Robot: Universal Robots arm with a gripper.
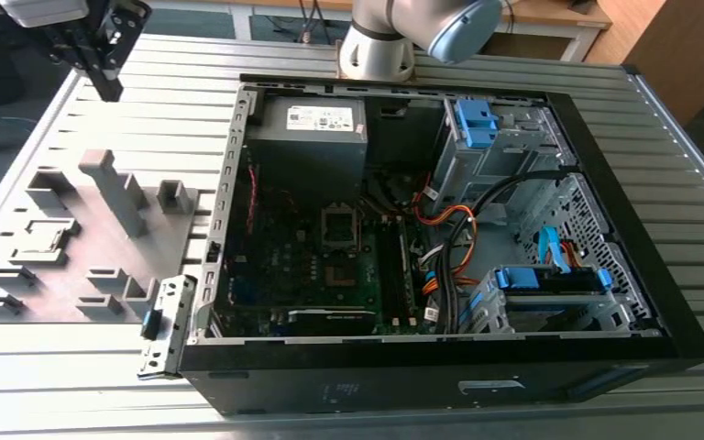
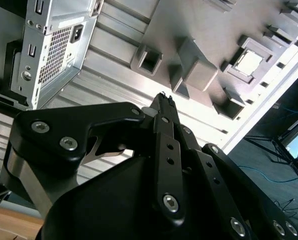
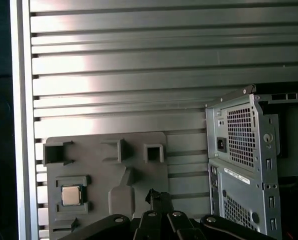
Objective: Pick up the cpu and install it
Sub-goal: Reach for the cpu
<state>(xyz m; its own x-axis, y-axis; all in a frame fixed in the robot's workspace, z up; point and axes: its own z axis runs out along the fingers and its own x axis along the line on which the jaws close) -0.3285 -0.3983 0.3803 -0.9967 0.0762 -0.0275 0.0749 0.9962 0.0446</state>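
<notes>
Hovering pincer (image 1: pixel 110 92); cpu (image 3: pixel 71 195) lying in its tray pocket

1. Nearest in the exterior view: black computer case (image 1: pixel 389 390), open-sided, lying flat on a slatted metal bench (image 1: pixel 83 403). Inside it are:
   - a green motherboard (image 1: pixel 315 266) with a silver socket frame (image 1: pixel 342 227), dark at its centre;
   - a grey power-supply box (image 1: pixel 313 119) at the case's far end;
   - blue drive brackets (image 1: pixel 554 280) and orange cables (image 1: pixel 456 225) toward the exterior view's right.

2. Left of the case in the exterior view: grey fixture tray (image 1: pixel 120 275), flat on the bench, moulded with raised blocks and pockets. The cpu lies flat in a square pocket of this tray, pale silvery top upward. Both wrist views show it there, well apart from the pincer's tips.

3. Upper left of the exterior view, beyond the tray's far end: pincer, black, fingers pressed together and pinching nothing, held clear of the bench.

4. Farthest, top centre of the exterior view: arm base (image 1: pixel 377 46), standing behind the case.
</notes>
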